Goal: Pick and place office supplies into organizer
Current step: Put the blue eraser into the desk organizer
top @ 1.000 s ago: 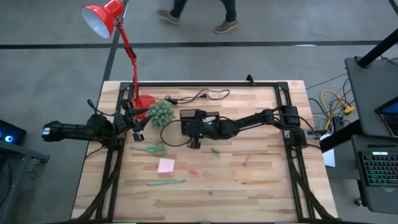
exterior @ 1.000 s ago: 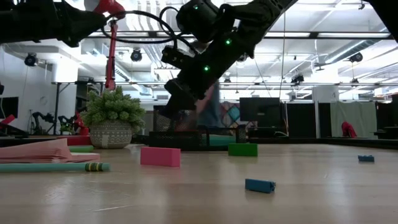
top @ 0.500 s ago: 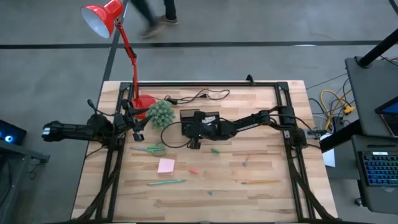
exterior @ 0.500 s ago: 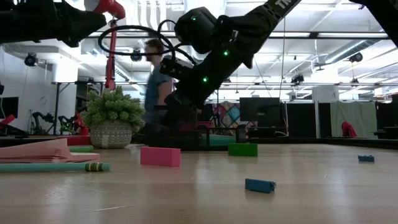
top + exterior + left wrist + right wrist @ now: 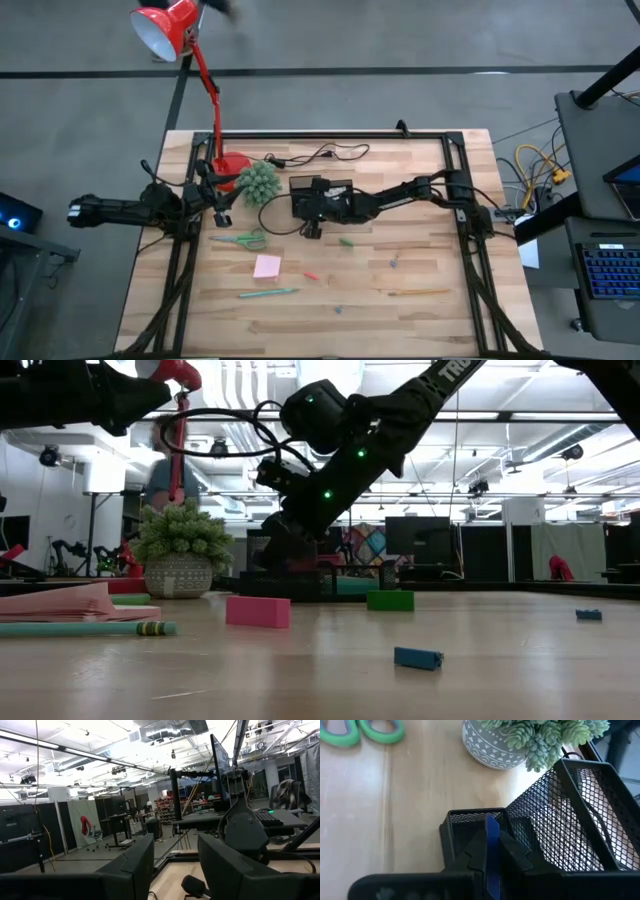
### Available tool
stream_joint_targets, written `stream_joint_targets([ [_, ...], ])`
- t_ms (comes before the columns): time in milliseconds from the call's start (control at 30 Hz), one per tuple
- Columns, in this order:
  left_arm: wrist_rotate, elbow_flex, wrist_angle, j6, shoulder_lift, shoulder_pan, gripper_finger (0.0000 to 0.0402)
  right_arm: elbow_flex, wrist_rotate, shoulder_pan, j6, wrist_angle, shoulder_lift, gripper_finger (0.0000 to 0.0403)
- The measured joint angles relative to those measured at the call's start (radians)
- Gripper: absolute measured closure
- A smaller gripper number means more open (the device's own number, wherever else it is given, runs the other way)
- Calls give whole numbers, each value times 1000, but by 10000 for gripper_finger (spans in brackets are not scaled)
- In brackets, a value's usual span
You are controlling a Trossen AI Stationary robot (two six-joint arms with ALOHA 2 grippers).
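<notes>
My right gripper (image 5: 491, 865) is shut on a thin blue bit (image 5: 491, 837) and hovers over the small end compartment of the black mesh organizer (image 5: 570, 815), which stands mid-table (image 5: 312, 190). On the wood lie green-handled scissors (image 5: 241, 240), a pink sticky pad (image 5: 267, 266), a green pen (image 5: 268, 293), a yellowish stick (image 5: 418, 292) and red (image 5: 311, 276), green (image 5: 346, 241) and bluish (image 5: 394, 261) bits. My left gripper (image 5: 216, 196) waits open at the table's left edge, with nothing between its fingers. My right gripper pinches the blue bit's two flat faces (image 5: 491, 851) between its two fingers (image 5: 512, 856). The fingers slant down from the table's right side. The bit stands on edge and pokes out past the fingertips over the compartment; whether it touches the mesh, I cannot tell.
A spiky green plant in a patterned pot (image 5: 258, 181) stands just left of the organizer. The red lamp's base (image 5: 232, 165) and a black cable (image 5: 320, 155) lie behind it. Bare wood stretches along the near edge of the table.
My right gripper, still shut on the blue bit, has sunk a little toward the organizer. A person has walked past behind the table.
</notes>
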Motion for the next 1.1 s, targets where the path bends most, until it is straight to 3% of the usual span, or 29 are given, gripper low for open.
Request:
stream_joint_targets([
  [700,0,0,0,0,0,0,262,-1,-1,-3,10,-8,0,378],
  [1100,0,0,0,0,0,0,262,-1,1,-10,26,-9,0,341],
])
